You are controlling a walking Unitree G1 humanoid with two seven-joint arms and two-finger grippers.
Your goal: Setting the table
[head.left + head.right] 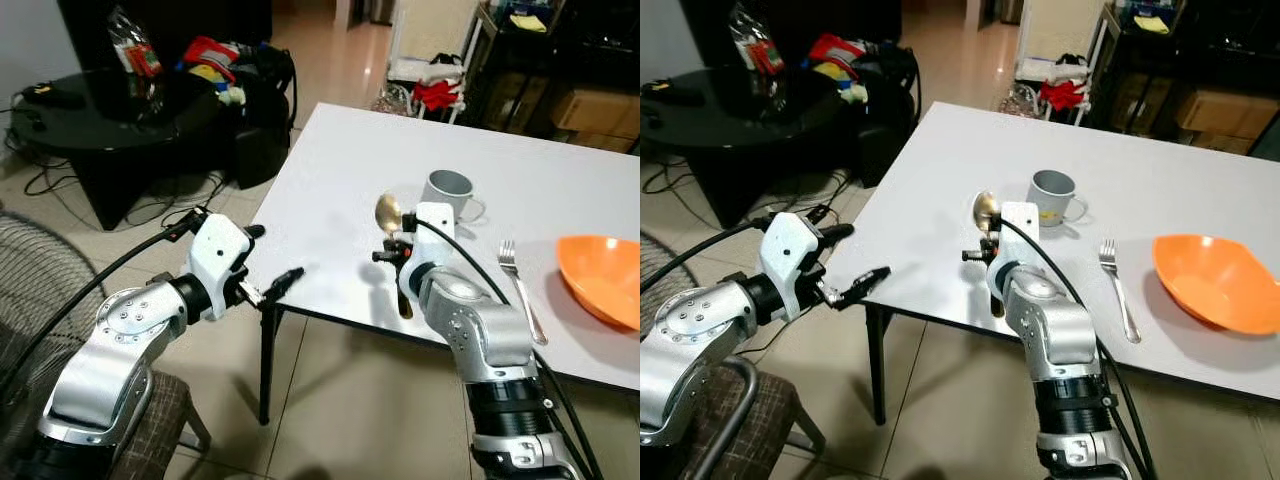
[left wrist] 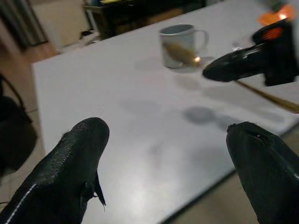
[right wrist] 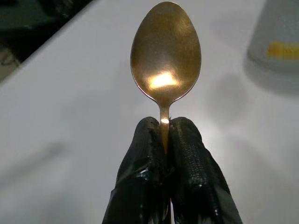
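Black fingertips (image 3: 154,154) of the right gripper (image 3: 164,140) are pressed together on the neck of a gold spoon (image 3: 166,56), just below the bowl, which stands up beyond them over the white table (image 1: 330,170). From the head views the handle hangs down behind the gripper toward the table's near edge. The spoon looks like thin polished metal: light, stiff, not fragile, but slick, so a pinch this narrow could let it swivel or slide if the wrist turns quickly. Holding at the neck keeps the bowl steady; a grip nearer the middle of the handle would balance it better for laying it flat.

Just beyond the spoon's bowl stands a grey mug (image 1: 448,192). Further to the gripper's right lie a fork (image 1: 522,288) and, past it, an orange bowl (image 1: 605,278). The likely spot for the spoon is beside these.

Off the table's corner, well to the left of the spoon, the left gripper (image 2: 173,158) hovers with its fingers spread wide and nothing between them.
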